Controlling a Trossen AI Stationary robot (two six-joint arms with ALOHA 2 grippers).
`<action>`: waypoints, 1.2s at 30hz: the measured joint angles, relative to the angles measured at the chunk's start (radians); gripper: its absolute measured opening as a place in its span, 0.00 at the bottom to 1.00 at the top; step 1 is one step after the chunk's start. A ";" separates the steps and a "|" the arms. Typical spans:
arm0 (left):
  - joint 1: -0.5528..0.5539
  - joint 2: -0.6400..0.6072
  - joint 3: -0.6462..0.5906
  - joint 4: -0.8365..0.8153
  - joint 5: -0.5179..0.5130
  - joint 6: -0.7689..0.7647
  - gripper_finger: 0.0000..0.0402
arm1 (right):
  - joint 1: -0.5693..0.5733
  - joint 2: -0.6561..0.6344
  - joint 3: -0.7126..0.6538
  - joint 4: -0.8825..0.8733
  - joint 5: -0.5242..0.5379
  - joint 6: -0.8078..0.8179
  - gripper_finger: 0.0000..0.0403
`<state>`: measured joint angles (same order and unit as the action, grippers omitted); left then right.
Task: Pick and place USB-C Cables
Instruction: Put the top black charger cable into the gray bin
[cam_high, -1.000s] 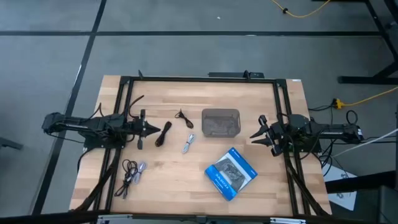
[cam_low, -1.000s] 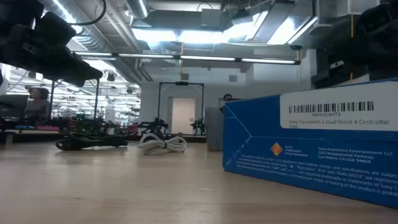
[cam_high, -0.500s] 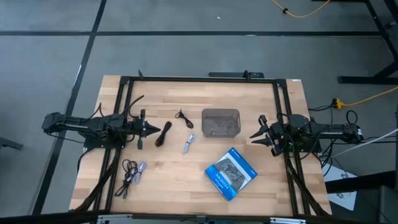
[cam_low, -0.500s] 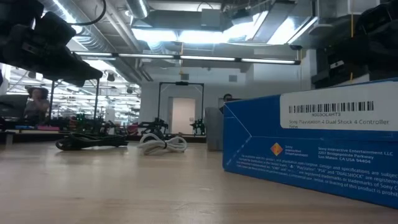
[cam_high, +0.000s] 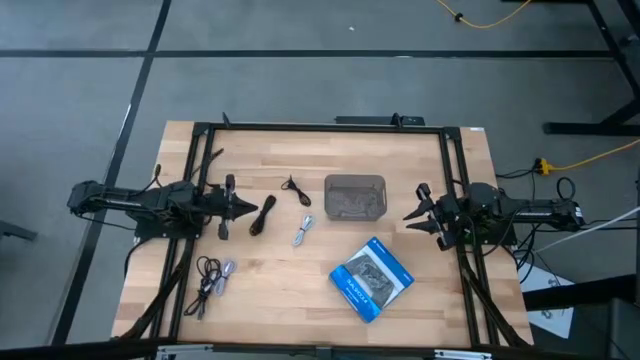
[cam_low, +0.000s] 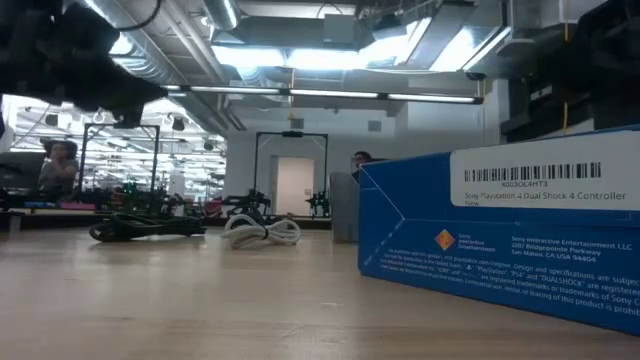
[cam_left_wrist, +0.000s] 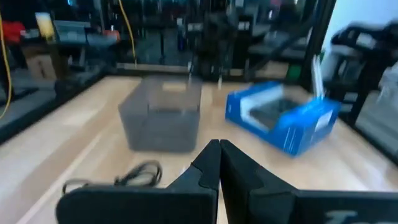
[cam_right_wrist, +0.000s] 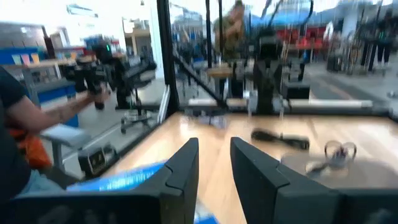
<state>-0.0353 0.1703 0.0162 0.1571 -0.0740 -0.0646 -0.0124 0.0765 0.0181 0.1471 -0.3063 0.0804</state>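
Observation:
Several USB-C cables lie flat on the wooden table: a black bundle (cam_high: 262, 213), a small black one (cam_high: 296, 188), a silver-grey one (cam_high: 303, 231) and a black-and-silver one (cam_high: 212, 280). The black bundle (cam_low: 145, 229) and the silver-grey cable (cam_low: 262, 232) also show in the low view. My left gripper (cam_high: 243, 207) is shut and empty, just left of the black bundle; its fingers meet in the left wrist view (cam_left_wrist: 219, 163). My right gripper (cam_high: 412, 215) is open and empty at the table's right side, with a gap between its fingers in the right wrist view (cam_right_wrist: 214, 165).
A grey box (cam_high: 355, 197) stands at the table's middle, toward the far side. A blue printed packet (cam_high: 370, 278) lies near the front right and fills the right of the low view (cam_low: 500, 240). A person's arm (cam_right_wrist: 37, 118) shows beyond the table.
My left gripper has gone up a little; in the low view its dark shape sits higher. The cables, the box and the packet lie as before.

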 joint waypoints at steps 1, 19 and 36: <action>0.000 0.000 0.000 0.035 -0.006 0.004 0.00 | 0.000 0.000 0.000 0.031 0.001 -0.011 0.24; -0.038 0.090 0.117 0.186 -0.169 0.142 0.00 | 0.000 -0.001 0.000 0.372 0.129 -0.087 0.24; -0.134 0.613 0.713 -0.612 -0.230 0.041 0.00 | 0.000 0.089 0.030 0.610 0.135 -0.114 0.24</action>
<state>-0.1696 0.7835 0.7292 -0.4544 -0.3038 -0.0240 -0.0124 0.1651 0.0486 0.7570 -0.1714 -0.0336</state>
